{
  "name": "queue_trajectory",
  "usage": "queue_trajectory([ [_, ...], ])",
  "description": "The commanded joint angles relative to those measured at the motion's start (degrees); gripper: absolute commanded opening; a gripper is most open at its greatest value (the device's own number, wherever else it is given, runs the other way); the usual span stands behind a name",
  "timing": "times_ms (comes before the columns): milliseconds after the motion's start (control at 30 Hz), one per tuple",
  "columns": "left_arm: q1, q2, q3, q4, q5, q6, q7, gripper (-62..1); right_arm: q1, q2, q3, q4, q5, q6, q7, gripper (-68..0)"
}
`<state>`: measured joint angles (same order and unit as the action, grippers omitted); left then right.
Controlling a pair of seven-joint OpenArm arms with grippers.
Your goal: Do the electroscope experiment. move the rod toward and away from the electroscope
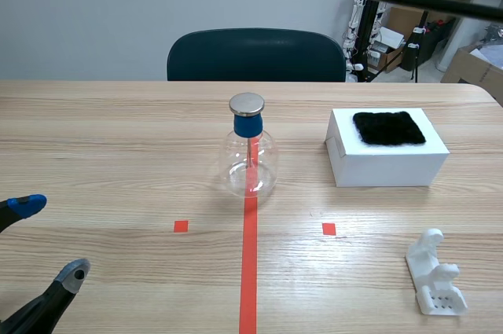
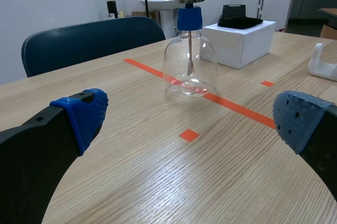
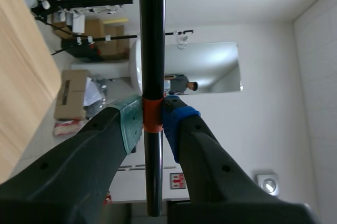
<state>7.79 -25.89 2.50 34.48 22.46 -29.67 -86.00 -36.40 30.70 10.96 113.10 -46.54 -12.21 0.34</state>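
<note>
My right gripper is clamped on the rod, pads squeezing it right at its orange band, with the black rod sticking out past my fingers both ways. It's up high, well apart from the electroscope. My left gripper is spread wide, low over the table, and the electroscope stands upright straight ahead of those fingers. A white box with a black cloth on top sits just beyond it.
</note>
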Motion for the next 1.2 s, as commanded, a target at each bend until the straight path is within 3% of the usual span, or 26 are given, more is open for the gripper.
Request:
queue_trajectory([
  [0,0.13,-0.52,-0.26,0.83,-0.74,-0.11,-1.62,1.4,2.40,2.32,-1.99,0.55,-1.31,-0.76,-1.53,-63.8],
  [300,0.13,-0.52,-0.26,0.83,-0.74,-0.11,-1.62,1.4,15.74,9.29,-16.26,-4.00,-7.41,-0.11,-10.12,-63.8],
  [633,0.13,-0.52,-0.26,0.83,-0.74,-0.11,-1.62,1.4,26.29,9.31,-28.61,-12.20,-16.52,0.31,-14.12,-63.8],
  [867,0.13,-0.52,-0.26,0.83,-0.74,-0.11,-1.62,1.4,29.16,9.27,-33.40,-16.46,-20.04,0.79,-14.60,-63.8],
  [1167,0.11,-0.52,-0.26,0.83,-0.74,-0.11,-1.62,1.4,29.70,8.02,-34.23,-17.55,-21.64,1.36,-14.49,-63.8],
])
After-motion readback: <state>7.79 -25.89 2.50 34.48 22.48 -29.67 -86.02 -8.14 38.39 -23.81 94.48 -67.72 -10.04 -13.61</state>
